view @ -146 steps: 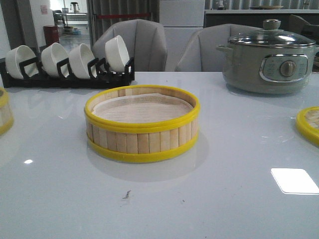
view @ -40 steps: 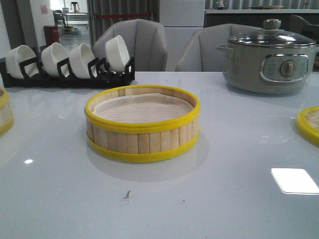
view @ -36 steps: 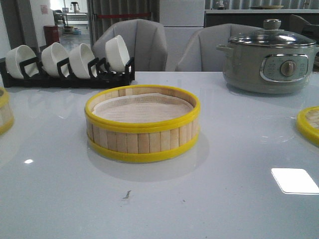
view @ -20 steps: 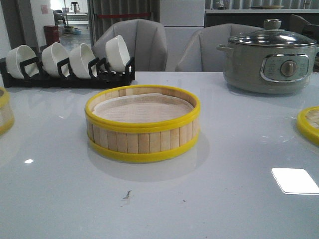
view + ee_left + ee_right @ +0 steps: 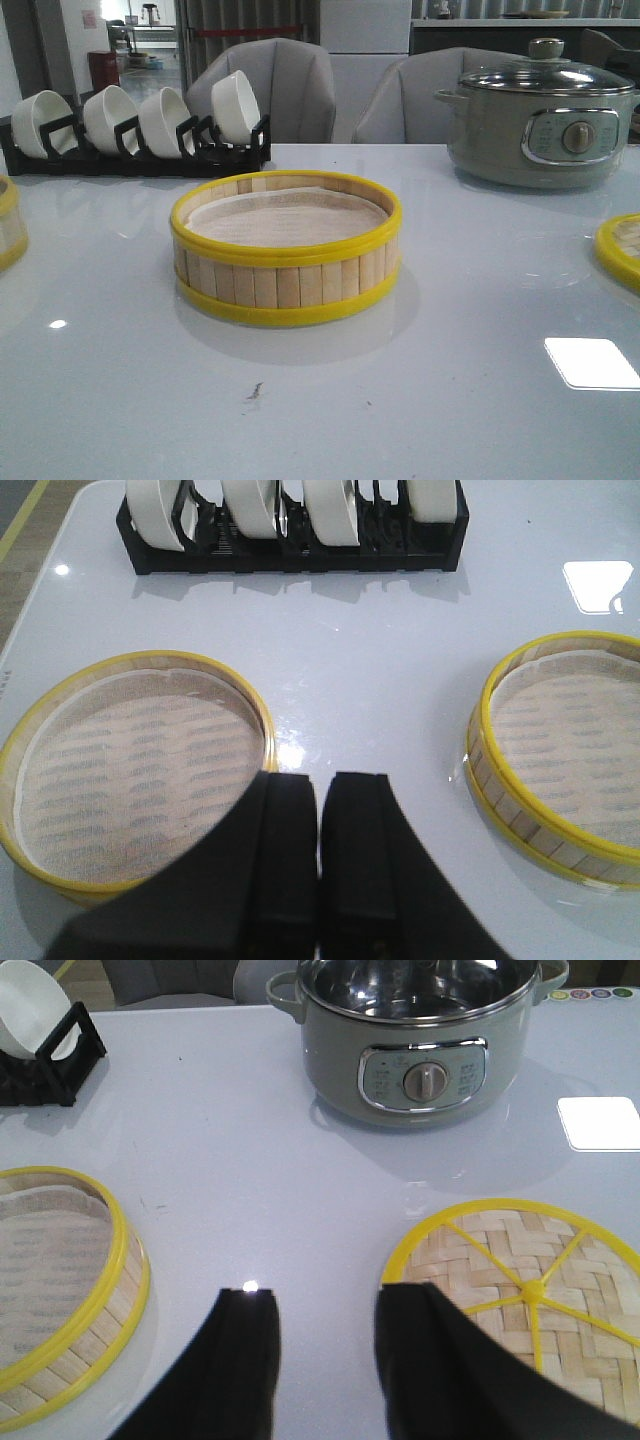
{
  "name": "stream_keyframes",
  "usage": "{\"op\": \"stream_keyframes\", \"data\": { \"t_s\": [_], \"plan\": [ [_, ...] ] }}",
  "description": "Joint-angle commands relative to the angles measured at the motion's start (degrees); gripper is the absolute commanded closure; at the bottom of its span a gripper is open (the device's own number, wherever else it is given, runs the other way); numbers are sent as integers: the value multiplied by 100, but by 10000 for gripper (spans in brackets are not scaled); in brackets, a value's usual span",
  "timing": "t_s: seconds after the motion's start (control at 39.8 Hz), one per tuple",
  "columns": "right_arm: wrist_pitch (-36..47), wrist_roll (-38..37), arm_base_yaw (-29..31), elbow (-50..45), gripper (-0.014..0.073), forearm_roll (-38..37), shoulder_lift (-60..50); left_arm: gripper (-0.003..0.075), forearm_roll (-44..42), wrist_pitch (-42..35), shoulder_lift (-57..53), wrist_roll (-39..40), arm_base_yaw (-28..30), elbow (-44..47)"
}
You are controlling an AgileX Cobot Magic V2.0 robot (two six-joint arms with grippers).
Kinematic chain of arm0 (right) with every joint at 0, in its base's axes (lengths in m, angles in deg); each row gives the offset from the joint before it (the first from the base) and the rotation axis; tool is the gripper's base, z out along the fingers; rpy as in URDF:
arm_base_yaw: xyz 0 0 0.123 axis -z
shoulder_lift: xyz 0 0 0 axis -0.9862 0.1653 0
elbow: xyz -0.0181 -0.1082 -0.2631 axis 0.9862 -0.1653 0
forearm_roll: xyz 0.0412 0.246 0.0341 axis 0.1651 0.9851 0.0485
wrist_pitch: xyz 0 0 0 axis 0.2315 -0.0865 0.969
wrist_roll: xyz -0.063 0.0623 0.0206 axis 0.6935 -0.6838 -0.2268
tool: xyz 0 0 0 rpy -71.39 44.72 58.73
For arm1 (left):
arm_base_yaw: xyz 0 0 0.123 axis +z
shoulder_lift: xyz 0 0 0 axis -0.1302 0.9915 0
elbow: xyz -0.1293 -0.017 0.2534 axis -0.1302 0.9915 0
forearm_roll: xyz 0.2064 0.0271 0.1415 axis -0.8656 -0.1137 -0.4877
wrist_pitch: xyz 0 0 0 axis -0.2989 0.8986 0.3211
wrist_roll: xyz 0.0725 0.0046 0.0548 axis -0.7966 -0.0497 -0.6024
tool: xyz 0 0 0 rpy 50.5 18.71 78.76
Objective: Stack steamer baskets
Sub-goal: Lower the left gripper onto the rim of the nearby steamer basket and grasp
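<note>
**Bamboo tiers still apart on the white table**

Yellow-rimmed and slatted, the middle steamer basket [image 5: 286, 250] sits upright near the centre of the glossy white table [image 5: 450, 400], its white liner [image 5: 285, 217] showing inside. You can see it again at the side of each wrist view.

Look to the table's left edge and you find a second steamer basket [image 5: 9, 225], only a sliver of it in the front view. Your left wrist camera shows more of it, liner up, well apart from the middle basket. Your left gripper [image 5: 322, 855] hovers above the near rim of this left basket with its two black fingers pressed together, nothing between them.

At the right edge of the table lies a woven bamboo lid [image 5: 620, 250] with a yellow rim and yellow spokes meeting at a centre knob [image 5: 539, 1286]. Your right gripper [image 5: 325, 1350] hangs above the bare table between that lid and the middle basket, its fingers spread with a clear gap and holding nothing.

Along the far left edge you have a black dish rack [image 5: 135, 150] holding four white bowls [image 5: 235, 105] on edge. Toward the far right corner stands a grey electric pot [image 5: 540, 115] with a glass lid [image 5: 545, 75] and a front dial.
</note>
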Motion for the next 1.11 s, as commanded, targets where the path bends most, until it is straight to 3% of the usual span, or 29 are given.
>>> {"op": "stream_keyframes", "data": {
  "t_s": [0.0,0.1,0.18,0.35,0.43,0.65,1.08],
  "plan": [
    [324,40,22,232,167,-82,-41,620,45,-367,-5,-109,-31,-210],
    [332,40,22,232,167,-82,-41,609,45,-493,21,-410,-31,-210],
    [352,40,22,232,167,-82,-41,545,-13,-698,121,-437,-31,-200],
    [357,40,22,232,167,-82,-41,214,-72,-968,786,-437,-31,-200],
    [352,40,22,232,167,-82,-41,141,-72,-1152,1152,-437,-31,-200],
    [289,40,22,232,167,-82,-41,139,-60,-1857,2278,-231,158,-285],
    [201,40,22,232,167,-82,-41,140,54,-1849,4243,-231,448,-1433]
  ]
}}
